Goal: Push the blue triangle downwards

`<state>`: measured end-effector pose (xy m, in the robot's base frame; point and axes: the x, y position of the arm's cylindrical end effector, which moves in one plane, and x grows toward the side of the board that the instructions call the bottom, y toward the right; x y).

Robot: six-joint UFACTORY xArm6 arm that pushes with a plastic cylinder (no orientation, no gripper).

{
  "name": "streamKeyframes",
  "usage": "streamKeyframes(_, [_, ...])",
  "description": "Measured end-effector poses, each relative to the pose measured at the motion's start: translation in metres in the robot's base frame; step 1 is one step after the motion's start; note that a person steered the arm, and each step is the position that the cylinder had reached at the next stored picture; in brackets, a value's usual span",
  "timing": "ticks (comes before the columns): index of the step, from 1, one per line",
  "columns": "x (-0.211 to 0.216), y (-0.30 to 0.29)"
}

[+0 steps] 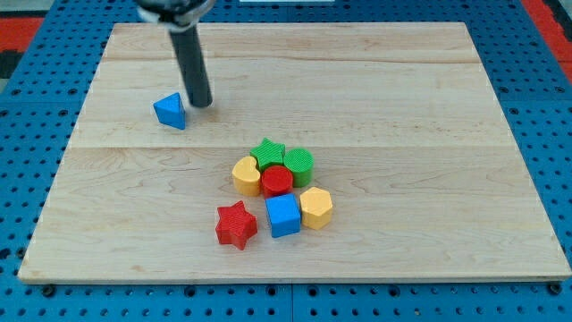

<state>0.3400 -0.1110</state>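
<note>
The blue triangle [170, 111] lies on the wooden board [402, 98] in the upper left part of the view. My tip [201, 105] is just to the triangle's right, close beside it with a small gap or barely touching. The dark rod rises from the tip toward the view's top.
A cluster of blocks sits near the board's middle: green star [267, 152], green cylinder [298, 164], yellow block [246, 175], red cylinder [277, 181], yellow hexagon [315, 207], blue cube [282, 216], red star [236, 224]. A blue pegboard surrounds the board.
</note>
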Motion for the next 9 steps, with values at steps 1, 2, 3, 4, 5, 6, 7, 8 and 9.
streamKeyframes(1, [-0.010,-0.047])
streamKeyframes(2, [0.062,-0.041])
streamKeyframes(3, [0.122,0.015])
streamKeyframes(4, [0.095,-0.041])
streamKeyframes(5, [0.090,-0.049])
streamKeyframes(6, [0.149,-0.080])
streamKeyframes(7, [0.170,-0.109])
streamKeyframes(8, [0.193,-0.120])
streamKeyframes(9, [0.220,-0.091])
